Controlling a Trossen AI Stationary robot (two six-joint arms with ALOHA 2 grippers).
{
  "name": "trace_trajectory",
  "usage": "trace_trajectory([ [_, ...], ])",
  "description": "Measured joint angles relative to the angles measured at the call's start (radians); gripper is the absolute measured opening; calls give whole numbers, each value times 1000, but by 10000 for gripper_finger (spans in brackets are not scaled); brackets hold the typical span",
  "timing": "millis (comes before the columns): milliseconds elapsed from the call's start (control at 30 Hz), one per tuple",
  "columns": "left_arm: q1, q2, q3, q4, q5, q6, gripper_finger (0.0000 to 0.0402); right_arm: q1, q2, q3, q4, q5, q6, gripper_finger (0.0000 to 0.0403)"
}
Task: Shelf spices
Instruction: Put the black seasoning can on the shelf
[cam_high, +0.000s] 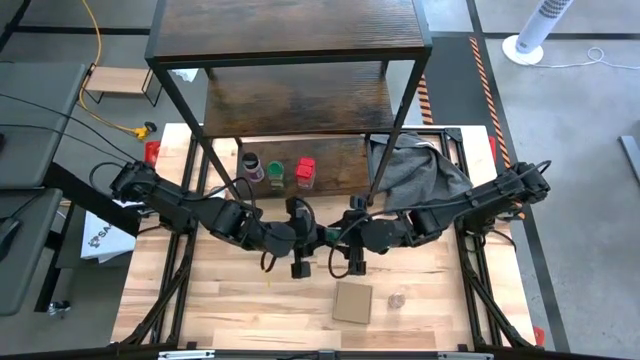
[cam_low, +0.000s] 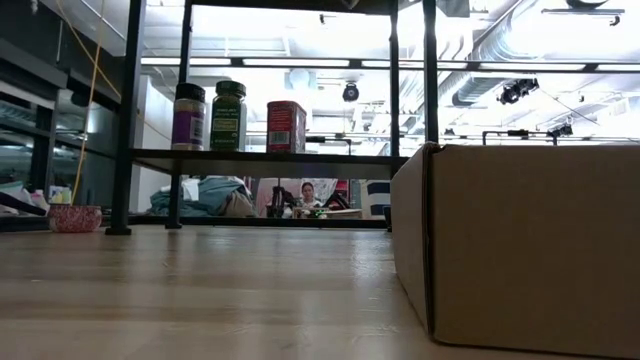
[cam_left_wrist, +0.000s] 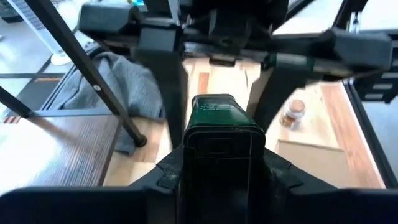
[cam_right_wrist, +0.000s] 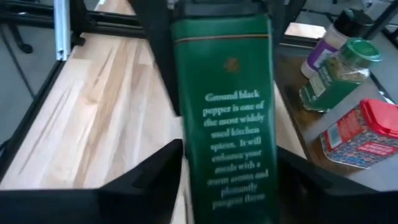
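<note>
High view — shelf (cam_high: 330, 165) holds three spices (cam_high: 277, 171) — purple-labelled, green-lidded, red.

Dark green pepper tin (cam_right_wrist: 230, 106) with pale lettering; purple-labelled jar (cam_high: 252, 166), green-lidded jar (cam_high: 276, 172), red box (cam_high: 305, 172).

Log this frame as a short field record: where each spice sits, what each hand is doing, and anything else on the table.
on shelf: purple-labelled jar, green-lidded jar, red box, on the lowest board
dark green pepper tin: between both hands, above the table
left hand: shut on the tin
right hand: around the tin, grip unclear
pale jar: on the table
also: cardboard piece, grey cloth
</note>
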Motion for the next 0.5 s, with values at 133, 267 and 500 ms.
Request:
trace_trajectory([
  [133, -2, 0, 0, -38, 15, 16, 111, 12, 0, 0, -9, -27, -5, 114],
  [267, -1, 0, 0, -40, 53, 0, 111, 15, 1, 0, -10, -62, 37, 113],
  [500, -13, -5, -2, -169, 156, -140, 192, 39, -2, 0, -108, -68, 162, 113],
])
